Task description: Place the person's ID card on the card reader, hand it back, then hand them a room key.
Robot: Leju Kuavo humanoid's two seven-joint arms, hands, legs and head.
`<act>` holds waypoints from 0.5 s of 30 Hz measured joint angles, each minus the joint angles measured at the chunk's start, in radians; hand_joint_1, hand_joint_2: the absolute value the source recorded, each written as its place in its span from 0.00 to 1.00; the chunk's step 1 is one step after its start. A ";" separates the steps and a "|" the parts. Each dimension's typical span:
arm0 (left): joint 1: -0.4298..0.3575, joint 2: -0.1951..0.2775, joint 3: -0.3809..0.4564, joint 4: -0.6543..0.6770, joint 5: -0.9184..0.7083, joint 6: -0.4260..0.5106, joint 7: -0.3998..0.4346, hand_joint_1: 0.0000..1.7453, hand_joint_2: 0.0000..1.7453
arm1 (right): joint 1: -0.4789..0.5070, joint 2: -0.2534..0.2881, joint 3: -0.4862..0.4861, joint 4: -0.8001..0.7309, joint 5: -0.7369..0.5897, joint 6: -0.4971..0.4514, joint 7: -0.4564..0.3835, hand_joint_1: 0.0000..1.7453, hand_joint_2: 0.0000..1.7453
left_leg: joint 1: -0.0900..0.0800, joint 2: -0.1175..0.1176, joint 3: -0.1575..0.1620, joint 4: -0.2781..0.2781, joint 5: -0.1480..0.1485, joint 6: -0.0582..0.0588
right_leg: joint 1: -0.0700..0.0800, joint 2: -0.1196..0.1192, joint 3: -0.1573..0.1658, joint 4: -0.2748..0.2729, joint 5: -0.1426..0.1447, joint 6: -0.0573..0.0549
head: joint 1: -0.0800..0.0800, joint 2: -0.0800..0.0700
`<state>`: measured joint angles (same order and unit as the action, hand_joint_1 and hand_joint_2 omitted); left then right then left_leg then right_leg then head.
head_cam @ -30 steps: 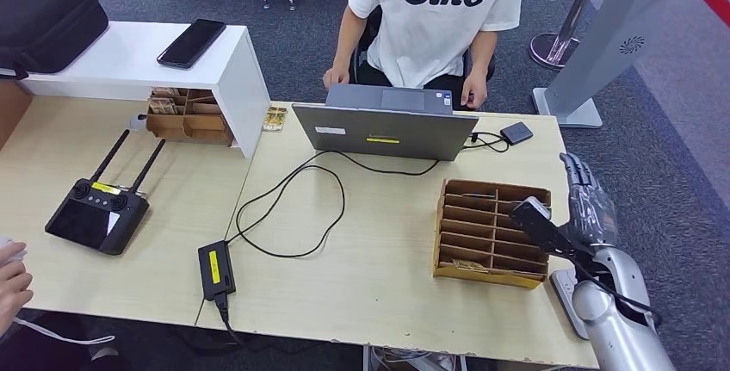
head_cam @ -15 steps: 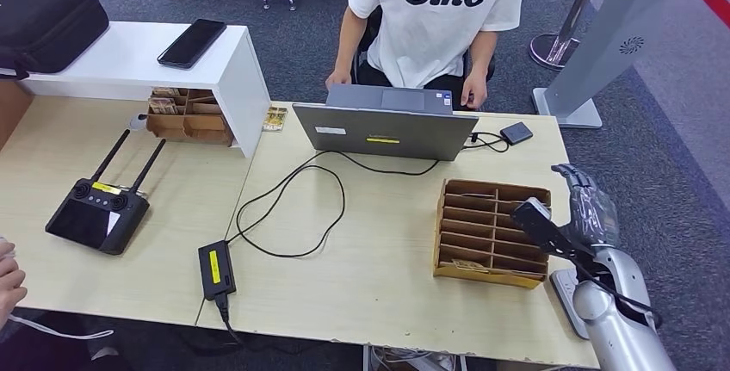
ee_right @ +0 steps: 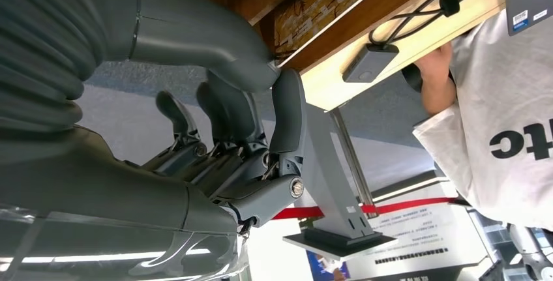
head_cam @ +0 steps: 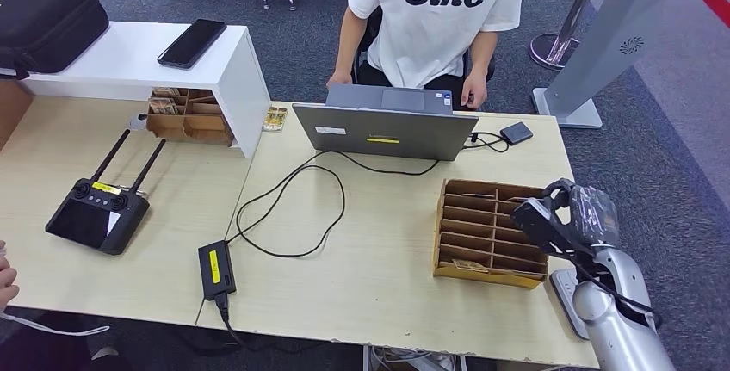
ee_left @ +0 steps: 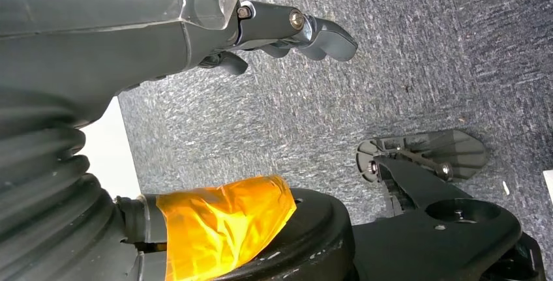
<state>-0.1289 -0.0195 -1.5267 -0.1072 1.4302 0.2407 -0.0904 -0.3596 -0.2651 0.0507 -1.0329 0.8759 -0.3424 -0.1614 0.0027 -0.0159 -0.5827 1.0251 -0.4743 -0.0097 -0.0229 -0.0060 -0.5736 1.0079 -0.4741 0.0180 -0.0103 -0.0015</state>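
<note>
The right hand (head_cam: 570, 213) hovers at the right end of the table (head_cam: 361, 285), its fingers (ee_right: 225, 108) curled in and holding nothing. The slotted box (head_cam: 489, 231) sits just beside the fingers, a card (head_cam: 470, 264) lying in its near compartment. The card reader (head_cam: 516, 132) lies farther off, by the person (head_cam: 435, 18). The left hand (ee_left: 195, 27) hangs over the carpet, its fingers (ee_left: 319, 30) loosely apart, holding nothing.

A pale matt wood-grain table (head_cam: 361, 293) was seen, with a brown cardboard organizer (head_cam: 491, 233), a smooth grey metallic-looking laptop (head_cam: 383, 130) and rough grey carpet (ee_left: 391, 66).
</note>
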 joint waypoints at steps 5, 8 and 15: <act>0.000 0.000 0.000 0.000 0.001 0.000 0.000 0.00 1.00 | 0.000 0.000 -0.001 -0.005 -0.002 0.000 -0.001 0.84 1.00 | 0.000 0.000 0.000 0.000 0.000 0.000 | 0.000 0.000 0.000 0.000 0.000 0.000 | 0.000 0.000; 0.000 0.000 0.000 0.000 0.001 0.000 0.000 0.00 1.00 | 0.000 0.000 -0.001 -0.006 -0.003 0.000 -0.002 0.82 1.00 | 0.000 0.000 0.000 0.000 0.000 0.000 | 0.000 0.000 0.000 0.000 0.000 0.000 | 0.000 0.000; 0.000 0.000 0.000 0.000 0.004 0.000 0.000 0.00 1.00 | 0.001 0.000 -0.002 -0.023 -0.005 0.000 -0.001 0.00 1.00 | 0.000 0.000 0.000 0.000 0.000 0.000 | 0.000 0.000 0.000 0.000 0.000 0.000 | 0.000 0.000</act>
<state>-0.1289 -0.0195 -1.5267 -0.1072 1.4343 0.2407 -0.0904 -0.3584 -0.2651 0.0485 -1.0563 0.8711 -0.3427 -0.1625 0.0026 -0.0159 -0.5827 1.0251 -0.4743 -0.0097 -0.0229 -0.0060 -0.5737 1.0079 -0.4741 0.0180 -0.0103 -0.0015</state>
